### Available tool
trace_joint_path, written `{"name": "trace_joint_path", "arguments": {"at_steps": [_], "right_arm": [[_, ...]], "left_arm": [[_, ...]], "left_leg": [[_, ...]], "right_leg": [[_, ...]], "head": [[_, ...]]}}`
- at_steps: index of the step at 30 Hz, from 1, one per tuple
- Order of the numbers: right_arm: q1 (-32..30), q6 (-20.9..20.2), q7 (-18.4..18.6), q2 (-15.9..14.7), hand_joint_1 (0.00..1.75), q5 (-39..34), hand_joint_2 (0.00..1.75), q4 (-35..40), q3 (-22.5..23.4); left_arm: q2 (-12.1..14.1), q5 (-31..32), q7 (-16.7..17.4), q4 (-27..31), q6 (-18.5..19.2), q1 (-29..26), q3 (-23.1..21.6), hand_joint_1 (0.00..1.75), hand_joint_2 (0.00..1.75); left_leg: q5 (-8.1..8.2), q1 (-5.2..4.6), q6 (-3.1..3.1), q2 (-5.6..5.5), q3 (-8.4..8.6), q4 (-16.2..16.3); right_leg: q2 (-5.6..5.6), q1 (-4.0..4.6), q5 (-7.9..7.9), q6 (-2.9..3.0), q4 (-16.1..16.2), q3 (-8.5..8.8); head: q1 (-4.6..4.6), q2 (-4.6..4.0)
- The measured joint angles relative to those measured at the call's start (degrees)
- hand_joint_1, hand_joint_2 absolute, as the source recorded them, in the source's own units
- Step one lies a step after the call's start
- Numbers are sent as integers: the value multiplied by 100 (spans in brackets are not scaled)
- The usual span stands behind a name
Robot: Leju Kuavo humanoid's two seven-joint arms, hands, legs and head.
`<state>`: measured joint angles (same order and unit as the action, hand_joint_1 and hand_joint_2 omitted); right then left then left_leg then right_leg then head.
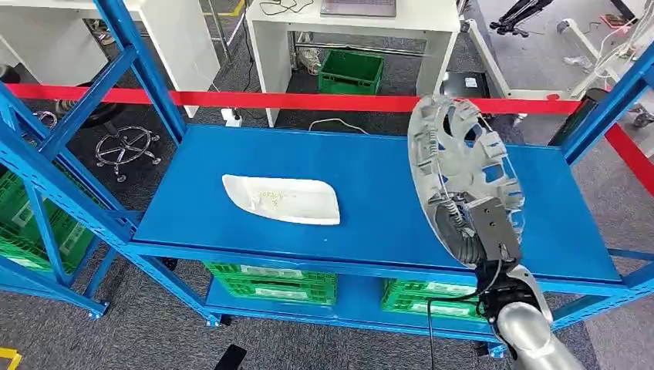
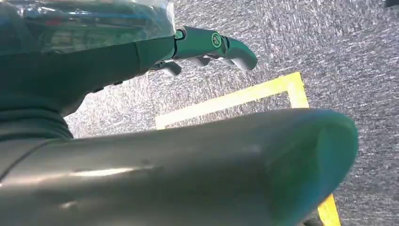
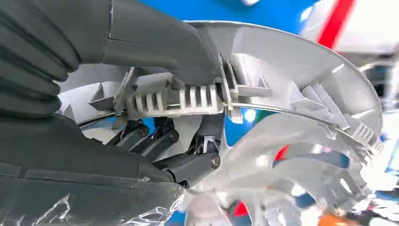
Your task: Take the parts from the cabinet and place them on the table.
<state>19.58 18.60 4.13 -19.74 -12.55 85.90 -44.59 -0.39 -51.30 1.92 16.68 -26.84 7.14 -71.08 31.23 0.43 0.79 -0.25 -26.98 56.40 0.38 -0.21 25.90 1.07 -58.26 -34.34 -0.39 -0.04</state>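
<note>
A round silver wheel cover [image 1: 461,166] stands nearly on edge above the right part of the blue shelf [image 1: 370,169]. My right hand [image 1: 480,231] grips its lower rim. Up close, the right wrist view has the thumb [image 3: 160,44] pressed on the ribbed inner rim of the cover [image 3: 301,80], with darker fingers [image 3: 188,165] curled behind it. A white curved plastic part [image 1: 282,199] lies flat on the shelf's left half. My left hand [image 2: 207,44] hangs over grey carpet with its fingers apart and nothing in it.
Blue uprights [image 1: 42,162] frame the rack on both sides. Green crates [image 1: 270,284] sit on the lower shelf. A red barrier tape [image 1: 293,100] runs behind the rack, with white tables [image 1: 355,31] beyond. Yellow floor tape [image 2: 235,99] lies under my left hand.
</note>
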Motion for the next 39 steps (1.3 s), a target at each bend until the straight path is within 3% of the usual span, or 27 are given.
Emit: {"name": "trace_joint_path", "arguments": {"at_steps": [6,7,19,25,39], "right_arm": [[-123,-177,-350,-2,175,-341,175,529,-4],[-143,-243,-445,-2,175,-437,175,616,-9],[-220,-739,-990,0,175,-960,175,1506,-201],[-231,-1224,-1296,39,175,-1374,175,1910,-374],[-214,-1285,-1359,87,175,-1318,175,2249,-669]], "left_arm": [[2,-48,-52,0,-44,-7,0,0,0],[2,-50,-52,0,-44,-10,0,0,175],[11,-50,-50,0,-39,-10,-15,0,175],[15,-20,-46,2,4,-5,-26,0,175],[42,-33,-35,9,9,4,-28,0,175]], "left_leg": [[0,0,0,0,-3,-2],[0,0,0,0,-4,-2],[0,0,0,0,-10,-4],[0,0,0,-1,-15,-4],[0,0,0,-1,-18,-4]], "right_leg": [[0,0,0,0,0,-3],[0,0,0,0,0,-4],[-1,0,1,0,0,-9],[-3,0,2,0,0,-13],[-4,0,2,0,0,-15]], "head": [[0,0],[2,0],[0,0],[2,0],[0,0]]}}
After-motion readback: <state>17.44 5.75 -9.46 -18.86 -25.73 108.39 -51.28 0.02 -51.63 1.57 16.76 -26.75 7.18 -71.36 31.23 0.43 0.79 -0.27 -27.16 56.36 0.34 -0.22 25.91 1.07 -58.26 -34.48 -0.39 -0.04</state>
